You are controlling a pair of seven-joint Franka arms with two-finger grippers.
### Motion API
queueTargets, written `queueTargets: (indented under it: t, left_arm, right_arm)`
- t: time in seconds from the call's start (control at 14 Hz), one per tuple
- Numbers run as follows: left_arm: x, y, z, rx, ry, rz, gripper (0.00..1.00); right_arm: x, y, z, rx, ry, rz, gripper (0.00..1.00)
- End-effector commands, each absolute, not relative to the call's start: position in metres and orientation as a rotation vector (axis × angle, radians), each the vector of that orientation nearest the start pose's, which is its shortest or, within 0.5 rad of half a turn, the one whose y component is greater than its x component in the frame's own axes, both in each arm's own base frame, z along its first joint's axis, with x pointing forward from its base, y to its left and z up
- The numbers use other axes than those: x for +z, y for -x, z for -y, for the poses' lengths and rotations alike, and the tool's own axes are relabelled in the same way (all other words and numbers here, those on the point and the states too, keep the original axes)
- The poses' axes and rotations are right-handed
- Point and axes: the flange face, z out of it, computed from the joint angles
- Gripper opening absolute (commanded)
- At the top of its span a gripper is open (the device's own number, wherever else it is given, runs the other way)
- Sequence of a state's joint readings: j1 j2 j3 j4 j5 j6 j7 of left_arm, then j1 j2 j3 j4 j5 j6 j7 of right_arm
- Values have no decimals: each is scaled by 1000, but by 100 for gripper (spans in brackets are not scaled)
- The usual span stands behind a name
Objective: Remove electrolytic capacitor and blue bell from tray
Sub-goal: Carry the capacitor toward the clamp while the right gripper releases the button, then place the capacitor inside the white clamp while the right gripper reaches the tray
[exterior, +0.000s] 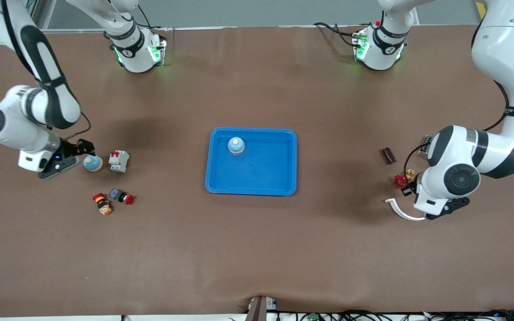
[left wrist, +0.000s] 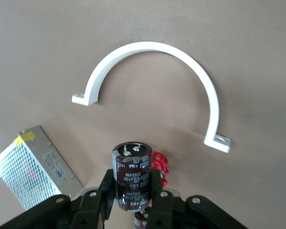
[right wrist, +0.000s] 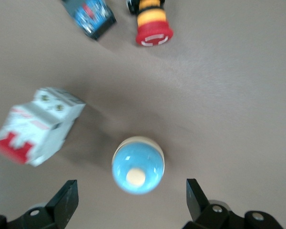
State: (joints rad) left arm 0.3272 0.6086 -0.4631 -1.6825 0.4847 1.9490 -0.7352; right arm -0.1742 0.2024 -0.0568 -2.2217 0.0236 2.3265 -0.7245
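Item 1. Left gripper (left wrist: 132, 202): over the bench (exterior: 257, 249) at the left arm's end, clenched on a capacitor (left wrist: 131, 175), a dark cylinder held upright between the two fingers (left wrist: 158, 202), its silver top showing. In the front view this gripper (exterior: 445, 211) is mostly hidden under its own wrist.

Item 2. White half-ring clamp (left wrist: 152, 86): flat on the bench just beside the left gripper, not touching the capacitor.

Item 3. Red-handled valve (exterior: 403, 180): near the left gripper; its red part shows close by the capacitor in the left wrist view.

Item 4. Perforated metal box (left wrist: 35, 167): on the bench beside the left gripper, seen in the left wrist view.

Item 5. Small dark block (exterior: 389, 155): on the bench, well apart from the left gripper, toward the tray.

Item 6. Right gripper (right wrist: 132, 200): at the right arm's end of the bench, released, fingers spread wide with a blue bell (right wrist: 137, 165) standing upright below them, untouched by either one.

Item 7. White and red circuit breaker (exterior: 118, 161): just beside that bell, apart from the right gripper.

Item 8. Red push button (exterior: 122, 196) and yellow-banded emergency button (exterior: 102, 203): near the right gripper, lying side by side.

Item 9. Blue tray (exterior: 257, 183): mid-bench, between the two grippers and well apart from each; a second bell (exterior: 236, 145) stands in it.
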Motion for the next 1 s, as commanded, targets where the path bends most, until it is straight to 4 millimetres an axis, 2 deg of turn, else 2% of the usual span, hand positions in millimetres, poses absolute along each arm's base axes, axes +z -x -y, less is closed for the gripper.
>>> queueTargets:
  t: [0.0, 0.14, 0.21, 0.36, 0.43, 0.57, 0.78, 0.93]
  left_arm:
    - [247, -654, 20, 221, 2858, 514, 0]
    - [238, -660, 15, 218, 2884, 478, 0]
    - [231, -660, 8, 224, 2894, 462, 0]
    - [217, -659, 5, 242, 2912, 435, 0]
    - [212, -660, 2, 243, 2923, 409, 0]
    - [207, -660, -8, 243, 2940, 377, 0]
    - [201, -661, -10, 224, 2921, 327, 0]
    - [194, -663, -9, 195, 2931, 309, 0]
  right_arm:
    - [346, -539, 110, 163, 2998, 652, 100]
    - [395, -551, 74, 181, 3019, 576, 100]
    - [421, -556, 45, 204, 3037, 499, 100]
    - [458, -559, -14, 249, 3068, 384, 100]
    - [466, -558, -44, 263, 3085, 324, 100]
    - [470, -547, -118, 251, 3121, 206, 100]
    - [461, -527, -212, 184, 3120, 14, 100]
    - [447, -509, -268, 102, 3087, -109, 100]
